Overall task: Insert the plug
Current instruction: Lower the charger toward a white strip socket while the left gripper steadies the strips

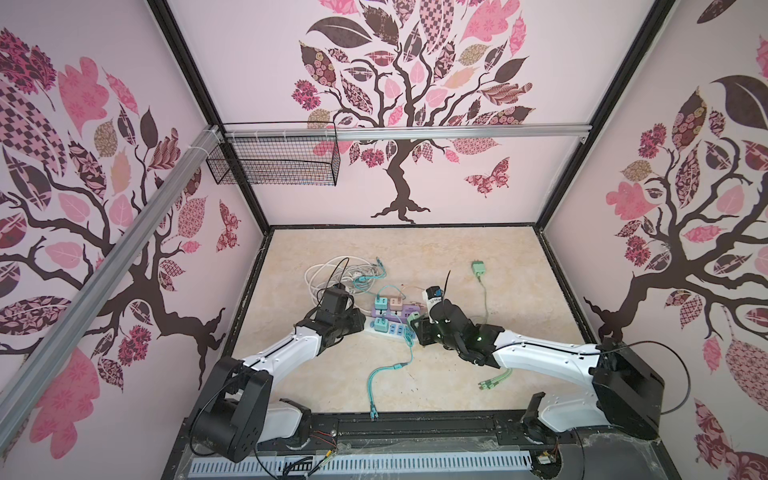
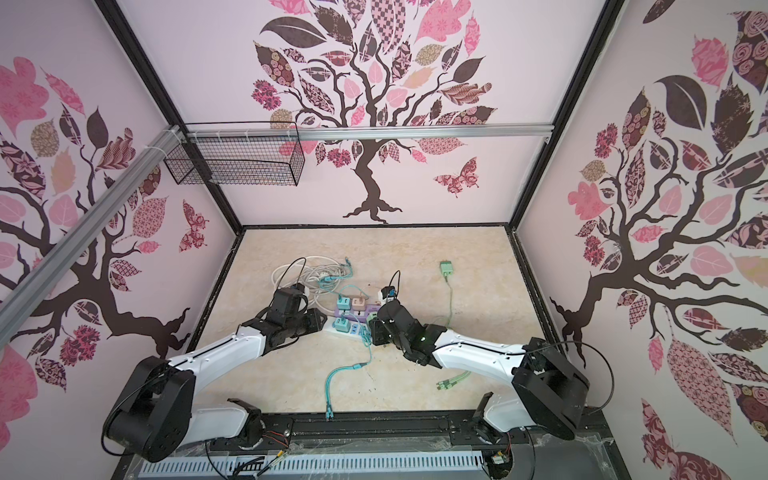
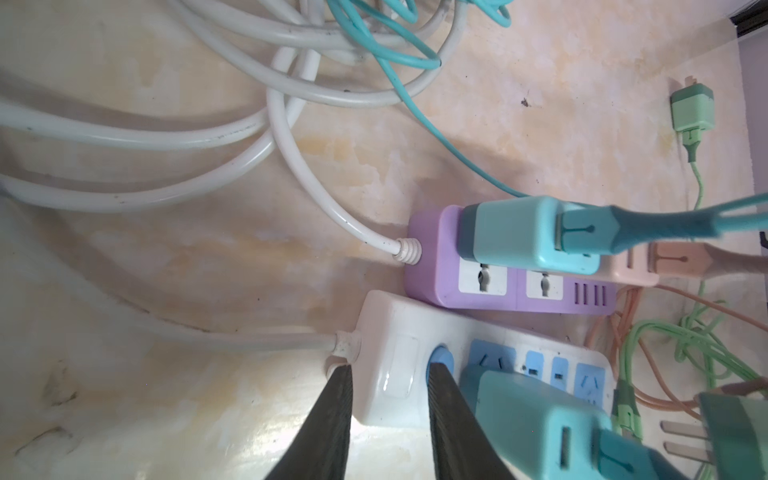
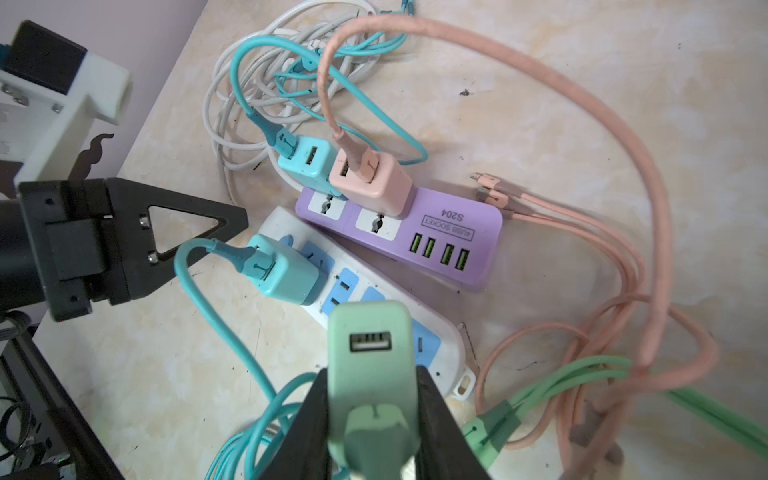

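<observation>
Right wrist view: clamping the green plug [image 4: 370,353] in the right gripper [image 4: 370,372], pads [image 4: 307,424] pressed on both flanks, USB port facing the camera. Holding it over the tab end of the white power strip [image 4: 446,349], above the blue sockets; can't see the prongs from here.

Left wrist view: shows two bare prongs [image 3: 681,428] sticking out of that plug, clear of any socket, so not seated yet. Also shows the left gripper [image 3: 390,370] astride the cord end of the white strip, fingers [image 3: 328,424] apart with casing visible between them, one by the cord's strain relief, one beside the round blue switch [image 3: 441,355]. Can't tell whether biting on the casing or just hovering.

Already plugged in:
- teal plug [image 4: 286,274] in the white strip, next to the switch
- second teal plug [image 4: 307,162] and pink plug [image 4: 370,178], side by side in the purple power strip [image 4: 457,232], lying right against the white one

Both top views: both strips mid-table [image 1: 498,353] between the arms. Loops of white cord [image 3: 124,137] piled past the left gripper. Loose green plug [image 1: 478,268] lying well apart, toward the far right.
</observation>
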Tool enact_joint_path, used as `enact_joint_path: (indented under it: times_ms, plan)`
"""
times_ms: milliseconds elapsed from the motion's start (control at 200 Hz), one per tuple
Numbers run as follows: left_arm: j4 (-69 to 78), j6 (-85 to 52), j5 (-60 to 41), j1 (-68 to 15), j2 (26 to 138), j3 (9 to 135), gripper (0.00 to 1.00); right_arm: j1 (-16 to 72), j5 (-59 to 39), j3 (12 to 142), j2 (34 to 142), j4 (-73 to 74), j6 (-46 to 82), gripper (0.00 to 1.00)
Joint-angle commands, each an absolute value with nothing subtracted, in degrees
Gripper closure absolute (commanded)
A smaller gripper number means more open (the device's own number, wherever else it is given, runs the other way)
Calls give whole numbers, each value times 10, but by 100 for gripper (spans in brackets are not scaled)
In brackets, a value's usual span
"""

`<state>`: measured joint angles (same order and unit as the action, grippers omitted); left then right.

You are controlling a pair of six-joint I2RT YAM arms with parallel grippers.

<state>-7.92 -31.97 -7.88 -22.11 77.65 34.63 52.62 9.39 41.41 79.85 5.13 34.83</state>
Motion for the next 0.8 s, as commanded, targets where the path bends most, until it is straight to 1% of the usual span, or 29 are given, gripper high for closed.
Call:
enact_joint_path:
  times_ms: [0, 175, 425, 790]
  plan:
    - [-70, -297, -89, -217, 803, 372, 68, 533, 135, 442, 830, 69, 378, 83]
    - [-49, -306, -98, -217, 815, 359, 71, 542, 159, 458, 862, 82, 392, 83]
    - [-42, -305, -106, -217, 817, 342, 73, 547, 148, 481, 893, 77, 401, 84]
    - [-23, -312, -130, -217, 828, 328, 75, 576, 201, 497, 922, 33, 453, 88]
